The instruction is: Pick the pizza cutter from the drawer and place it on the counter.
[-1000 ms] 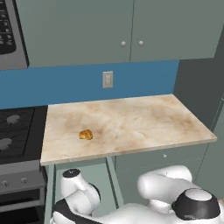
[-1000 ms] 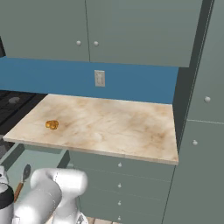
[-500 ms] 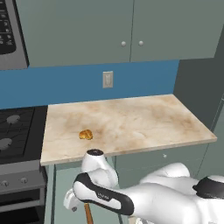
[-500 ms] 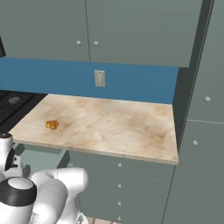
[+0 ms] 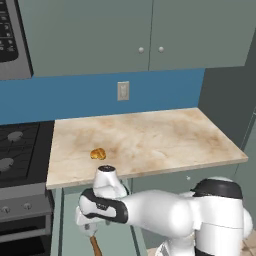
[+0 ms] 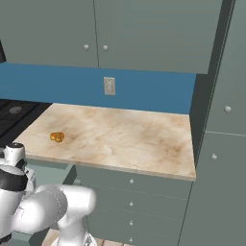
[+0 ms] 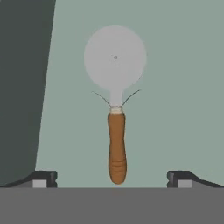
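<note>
In the hand view the end effector point(image 7: 112, 178) stands released, its two dark fingertips point(image 7: 43, 178) set wide apart at the bottom of the picture, one on each side of the pizza cutter point(image 7: 115, 105). The wooden handle end lies between the tips but touches neither of them. The cutter lies flat on the pale grey-green floor of the drawer point(image 7: 175, 87), handle toward the hand, thin metal neck beyond it and the grey round blade farthest off. A darker shaded band runs down the left side of that view, beside the drawer floor.

In the left base view the white arm reaches down below the front edge of the bench point(image 5: 150, 140), and the hand hangs over the open drawer point(image 5: 57, 220). A short piece of the orange-brown handle of the pizza cutter point(image 5: 94, 245) shows just under the hand, near the bottom edge of the picture.

Farther back, a golden-brown pastry point(image 5: 98, 153) sits on the bench near its left front part, well apart from the cutter. The black stove top point(image 5: 20, 150) adjoins the bench on the left. Behind, a wall outlet point(image 5: 123, 91) is set in the blue backsplash, and the upper cabinet doors point(image 5: 150, 30) hang above it.
</note>
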### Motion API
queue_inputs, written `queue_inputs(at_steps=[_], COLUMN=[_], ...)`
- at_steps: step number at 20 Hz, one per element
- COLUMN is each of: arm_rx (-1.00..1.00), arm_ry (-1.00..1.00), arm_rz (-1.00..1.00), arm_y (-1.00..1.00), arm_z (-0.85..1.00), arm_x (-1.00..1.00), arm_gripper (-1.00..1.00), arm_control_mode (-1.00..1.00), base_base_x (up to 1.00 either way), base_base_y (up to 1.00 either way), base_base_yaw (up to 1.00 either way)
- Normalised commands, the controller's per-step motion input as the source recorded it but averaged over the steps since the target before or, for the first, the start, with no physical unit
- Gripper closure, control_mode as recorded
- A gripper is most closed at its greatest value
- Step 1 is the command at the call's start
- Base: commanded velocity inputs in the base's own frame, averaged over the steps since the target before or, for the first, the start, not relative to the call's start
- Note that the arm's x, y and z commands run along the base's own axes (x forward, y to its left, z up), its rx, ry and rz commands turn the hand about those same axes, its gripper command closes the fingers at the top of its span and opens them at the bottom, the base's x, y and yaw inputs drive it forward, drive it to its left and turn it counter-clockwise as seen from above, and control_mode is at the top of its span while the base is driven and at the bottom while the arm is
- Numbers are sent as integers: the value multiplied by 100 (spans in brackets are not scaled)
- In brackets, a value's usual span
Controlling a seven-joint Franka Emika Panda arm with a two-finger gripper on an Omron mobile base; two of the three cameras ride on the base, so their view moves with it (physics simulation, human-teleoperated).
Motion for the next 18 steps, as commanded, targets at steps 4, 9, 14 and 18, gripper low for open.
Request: queue_inputs(at_steps=[4, 9, 14, 18], arm_rx=[-35, -35, -29, -16], arm_ry=[15, 17, 14, 12], arm_rz=[-10, -6, -3, -4], arm_y=[43, 47, 15, -1], arm_z=[-46, -55, -52, -49], arm_x=[21, 6, 0, 0], arm_gripper=[-100, -100, -100, -100], arm_control_mode=[-100, -100, -100, -100], base_base_x=[0, 0, 0, 0], base_base_y=[0, 0, 0, 0], base_base_yaw=[0, 0, 0, 0])
